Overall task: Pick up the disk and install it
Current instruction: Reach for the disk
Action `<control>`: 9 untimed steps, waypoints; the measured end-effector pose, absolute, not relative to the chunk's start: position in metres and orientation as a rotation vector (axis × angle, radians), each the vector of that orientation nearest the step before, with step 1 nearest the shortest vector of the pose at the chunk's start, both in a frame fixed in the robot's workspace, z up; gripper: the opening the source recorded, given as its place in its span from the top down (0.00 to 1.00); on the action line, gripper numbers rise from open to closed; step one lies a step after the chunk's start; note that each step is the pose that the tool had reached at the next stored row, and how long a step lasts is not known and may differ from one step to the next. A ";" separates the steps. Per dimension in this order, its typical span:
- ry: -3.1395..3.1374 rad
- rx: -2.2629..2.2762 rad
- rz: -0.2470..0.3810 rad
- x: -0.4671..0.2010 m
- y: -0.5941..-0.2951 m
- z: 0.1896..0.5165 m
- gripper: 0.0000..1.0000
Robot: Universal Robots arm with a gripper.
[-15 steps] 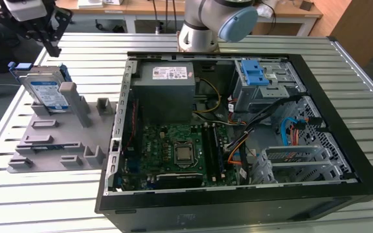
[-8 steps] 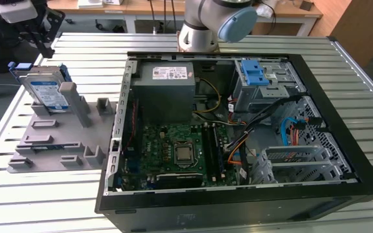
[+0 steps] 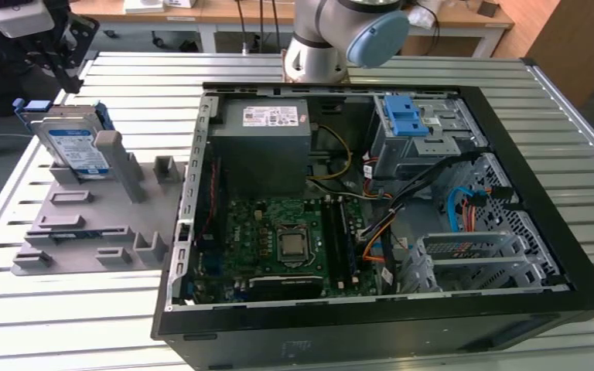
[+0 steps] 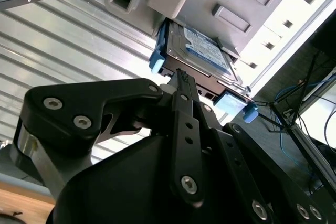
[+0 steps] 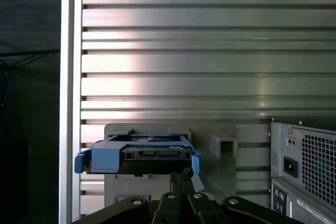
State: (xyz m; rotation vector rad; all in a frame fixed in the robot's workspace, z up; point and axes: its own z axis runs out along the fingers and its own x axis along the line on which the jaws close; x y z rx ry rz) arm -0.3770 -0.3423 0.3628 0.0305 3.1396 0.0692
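Gripper (image 5: 181,173): nearest the lens in both wrist views. Fingers drawn together at the tips, nothing between them. Tips hang just off the near end of the disk (image 5: 142,155); no grasp made.

Exterior view, left to right:
- Disk (image 3: 75,148) at the far left, standing on edge in a slot of the grey fixture (image 3: 80,224), label facing out, blue carrier framing it. Judgement: parked upright so a descent from above can take it by its thin sides.
- Fixture sits on the slatted bench (image 3: 59,317), right beside the case (image 3: 380,328); whether they touch, cannot tell.
- Case lies on its side, open face up, probably so the interior can be reached from overhead. Inside: power supply (image 3: 266,147) at the rear, board (image 3: 287,239) in front of it, then the metal cage (image 3: 436,143) with a blue latch bracket (image 3: 405,116) on top.
- Arm (image 3: 333,39) mounted behind the case.

Status: disk in its slot, well apart from the cage. Pick-up not yet done; install not begun.
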 end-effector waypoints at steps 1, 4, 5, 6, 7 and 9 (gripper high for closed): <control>3.140 0.031 0.069 -0.377 -0.342 0.363 0.89; 3.140 0.031 0.069 -0.377 -0.342 0.363 0.89; 3.140 0.031 0.069 -0.378 -0.342 0.363 0.89; 3.140 0.031 0.069 -0.379 -0.342 0.363 0.89; 3.140 0.031 0.069 -0.380 -0.342 0.362 0.89; 3.140 0.031 0.069 -0.383 -0.342 0.362 0.89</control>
